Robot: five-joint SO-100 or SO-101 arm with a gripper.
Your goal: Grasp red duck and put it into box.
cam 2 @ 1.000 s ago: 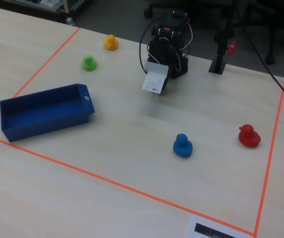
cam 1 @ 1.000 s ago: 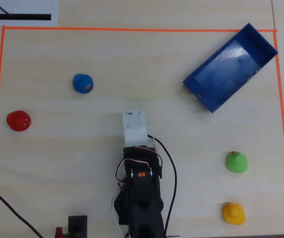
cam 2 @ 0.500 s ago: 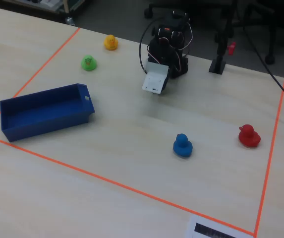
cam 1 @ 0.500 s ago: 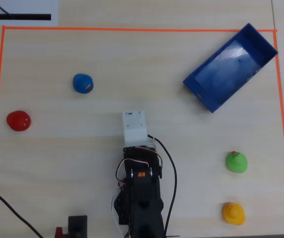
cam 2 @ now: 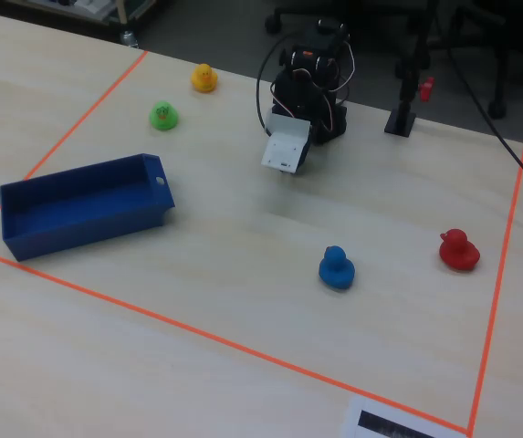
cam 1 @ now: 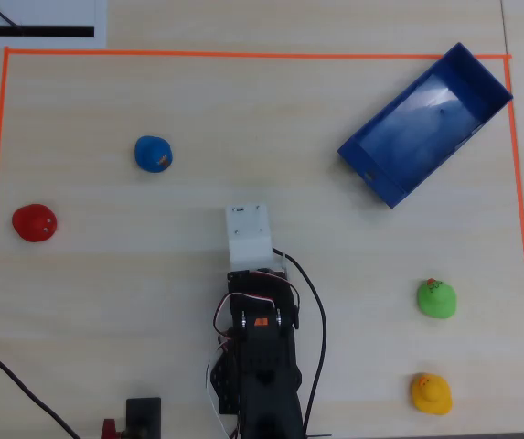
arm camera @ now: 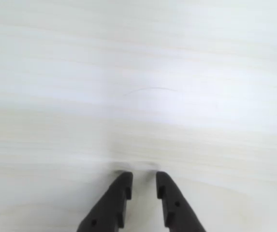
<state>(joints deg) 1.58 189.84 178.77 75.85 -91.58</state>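
Observation:
The red duck sits near the left tape line in the overhead view, and at the right in the fixed view. The dark blue box lies slanted at the top right corner, with nothing in it, and appears at the left in the fixed view. My arm rests folded at the bottom centre, its white wrist housing covering the jaws from above. In the wrist view my gripper hangs over bare table, open by a narrow gap, with nothing between the fingers. Neither duck nor box appears there.
A blue duck stands between the arm and the red duck. A green duck and a yellow duck sit at the lower right. Orange tape frames the work area. A black post stands left of the arm's base.

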